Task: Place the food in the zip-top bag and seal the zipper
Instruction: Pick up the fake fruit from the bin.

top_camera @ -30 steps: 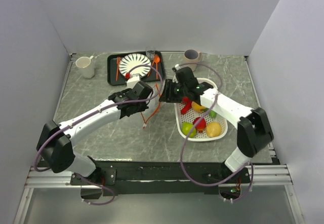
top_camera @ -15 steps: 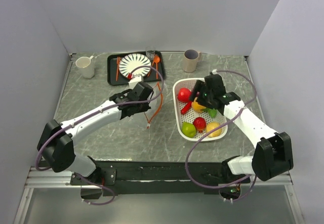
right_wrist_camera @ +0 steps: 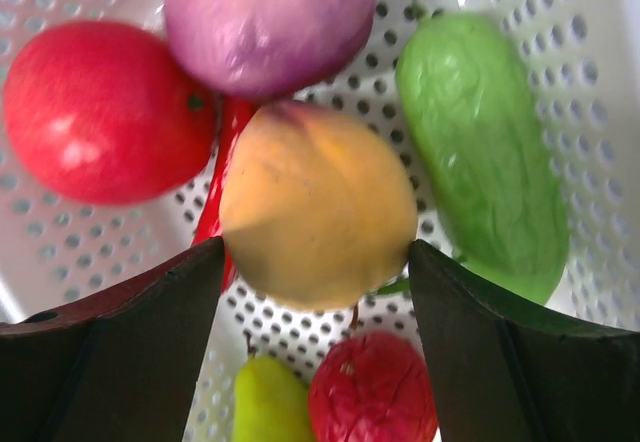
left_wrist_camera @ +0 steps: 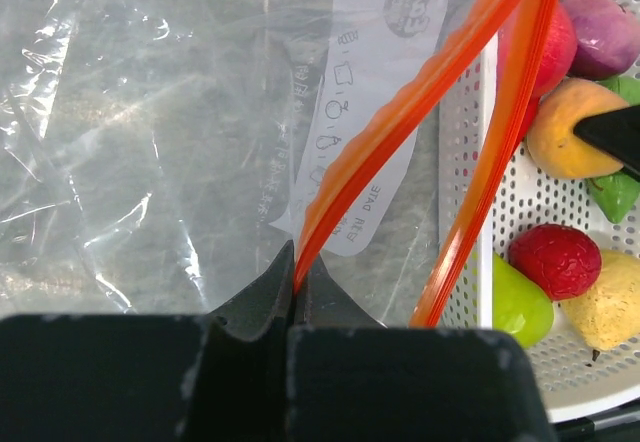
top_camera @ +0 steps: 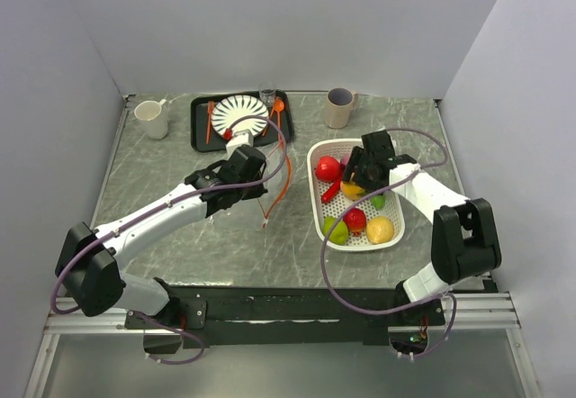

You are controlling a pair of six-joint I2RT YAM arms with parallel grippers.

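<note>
The clear zip-top bag (left_wrist_camera: 150, 112) lies on the table left of the basket. Its orange-red zipper (left_wrist_camera: 400, 112) shows as two strips, spread apart; in the top view the zipper (top_camera: 281, 186) hangs between the arms. My left gripper (left_wrist_camera: 295, 284) (top_camera: 243, 171) is shut on one strip. The food lies in the white perforated basket (top_camera: 396, 204): a red tomato (right_wrist_camera: 100, 112), a purple one (right_wrist_camera: 265, 22), a green one (right_wrist_camera: 480, 152), a green pear (right_wrist_camera: 270, 402), a dark red one (right_wrist_camera: 375, 392). My right gripper (right_wrist_camera: 315, 252) (top_camera: 364, 168) is open, its fingers either side of an orange-yellow fruit (right_wrist_camera: 318, 212).
A black tray (top_camera: 200, 137) with a striped plate, an orange fork and an orange spoon stands at the back. A white cup (top_camera: 155, 119) is at the back left, a grey mug (top_camera: 338, 107) behind the basket. The basket rim (left_wrist_camera: 462, 162) shows in the left wrist view.
My right arm swung from beside the bag at the centre over to the basket and came down over the orange-yellow fruit. My left gripper kept its hold on the zipper strip.
</note>
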